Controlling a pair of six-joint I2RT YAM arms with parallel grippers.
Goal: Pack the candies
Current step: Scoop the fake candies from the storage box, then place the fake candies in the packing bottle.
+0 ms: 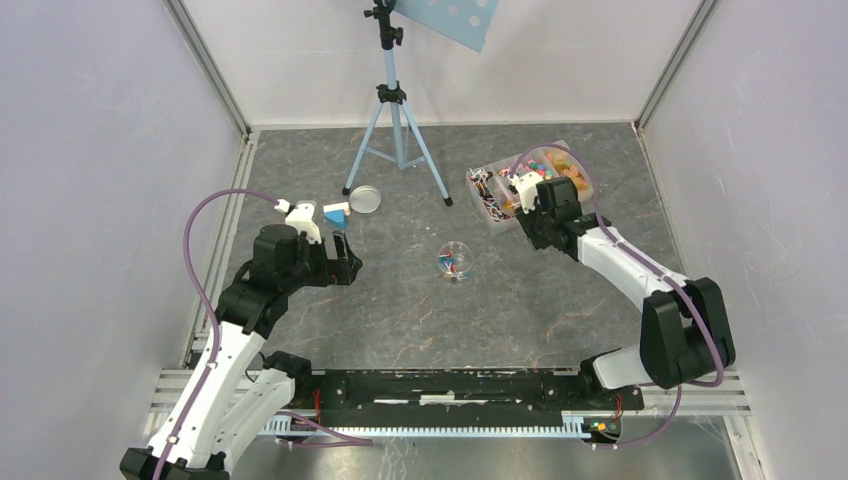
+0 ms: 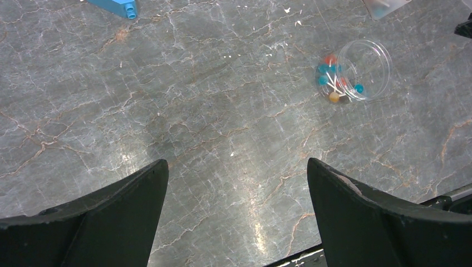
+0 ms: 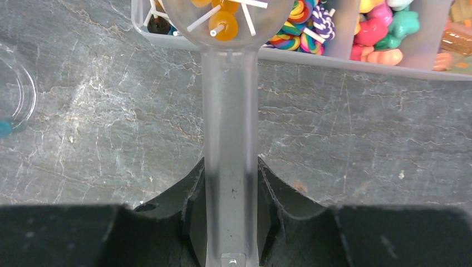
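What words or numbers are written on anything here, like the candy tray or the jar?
No words, numbers or signs can be read anywhere.
The candy tray: no label showing.
The candies: no print visible.
The jar: clear, no writing.
The scoop: plain.
The blue board on the stand: only white dots, no letters.
The block: too small to tell.

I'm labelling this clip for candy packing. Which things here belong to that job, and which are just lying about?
Belongs to the job: candies, compartment tray, scoop held in the right tool, clear jar, probably the round lid.

Lying about: blue-and-white block, tripod.
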